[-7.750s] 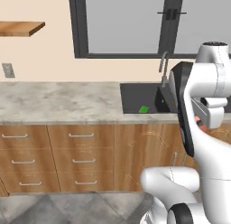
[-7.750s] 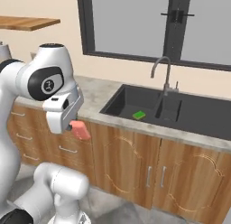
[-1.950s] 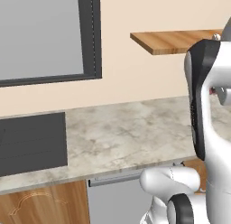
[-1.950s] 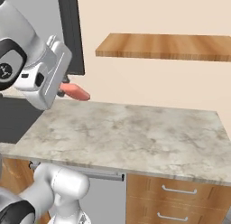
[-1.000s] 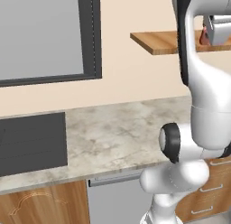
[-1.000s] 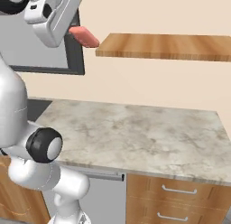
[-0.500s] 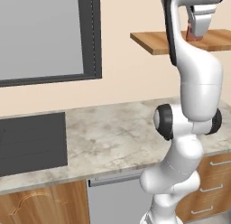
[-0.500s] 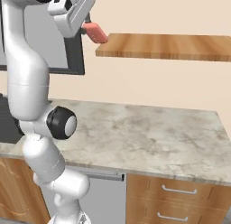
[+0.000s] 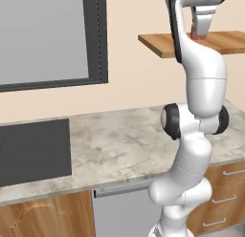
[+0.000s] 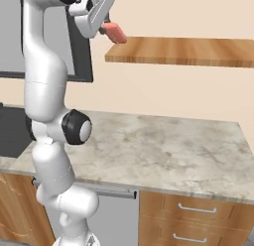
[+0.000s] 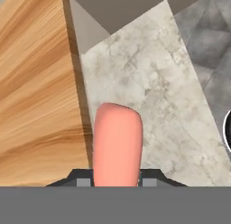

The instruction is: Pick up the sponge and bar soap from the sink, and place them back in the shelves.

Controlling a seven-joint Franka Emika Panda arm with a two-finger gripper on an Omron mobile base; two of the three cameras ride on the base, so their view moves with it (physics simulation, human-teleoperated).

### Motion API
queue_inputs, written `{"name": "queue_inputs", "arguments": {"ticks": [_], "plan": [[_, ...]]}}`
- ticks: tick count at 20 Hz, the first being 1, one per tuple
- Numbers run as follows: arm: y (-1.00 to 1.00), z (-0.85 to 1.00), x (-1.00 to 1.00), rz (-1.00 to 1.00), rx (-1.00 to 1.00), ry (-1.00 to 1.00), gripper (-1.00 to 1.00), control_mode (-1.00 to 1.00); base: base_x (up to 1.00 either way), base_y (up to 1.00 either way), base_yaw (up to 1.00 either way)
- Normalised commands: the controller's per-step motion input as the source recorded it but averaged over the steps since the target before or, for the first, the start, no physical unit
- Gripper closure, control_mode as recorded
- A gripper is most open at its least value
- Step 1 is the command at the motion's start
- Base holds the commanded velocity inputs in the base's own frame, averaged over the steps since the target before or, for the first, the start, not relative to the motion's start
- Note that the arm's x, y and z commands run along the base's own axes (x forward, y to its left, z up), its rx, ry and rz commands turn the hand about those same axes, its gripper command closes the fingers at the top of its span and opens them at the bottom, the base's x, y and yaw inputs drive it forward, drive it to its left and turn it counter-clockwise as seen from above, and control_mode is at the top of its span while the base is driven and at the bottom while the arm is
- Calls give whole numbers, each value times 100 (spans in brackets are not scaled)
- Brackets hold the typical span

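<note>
White robot arm raised high, gripper (image 10: 106, 28) fingers pinching the pink bar soap (image 10: 114, 31) between them, bar jutting forward past the fingertips, held just off the near end of the wooden shelf (image 10: 188, 50), marble countertop (image 10: 163, 151) below

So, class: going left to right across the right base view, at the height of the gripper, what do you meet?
Dark window frame → gripper → bar soap held in it → wooden shelf.
</note>
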Motion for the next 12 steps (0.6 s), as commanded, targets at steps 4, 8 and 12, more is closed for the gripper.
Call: {"name": "queue_inputs", "arguments": {"ticks": [4,8,12], "plan": [[-32,-10,54,2,0,-13,100,-100,0,0,0],[-26,-26,50,4,0,-7,100,-100,0,0,0],[-8,-57,46,5,-1,-6,100,-100,0,0,0]]}}
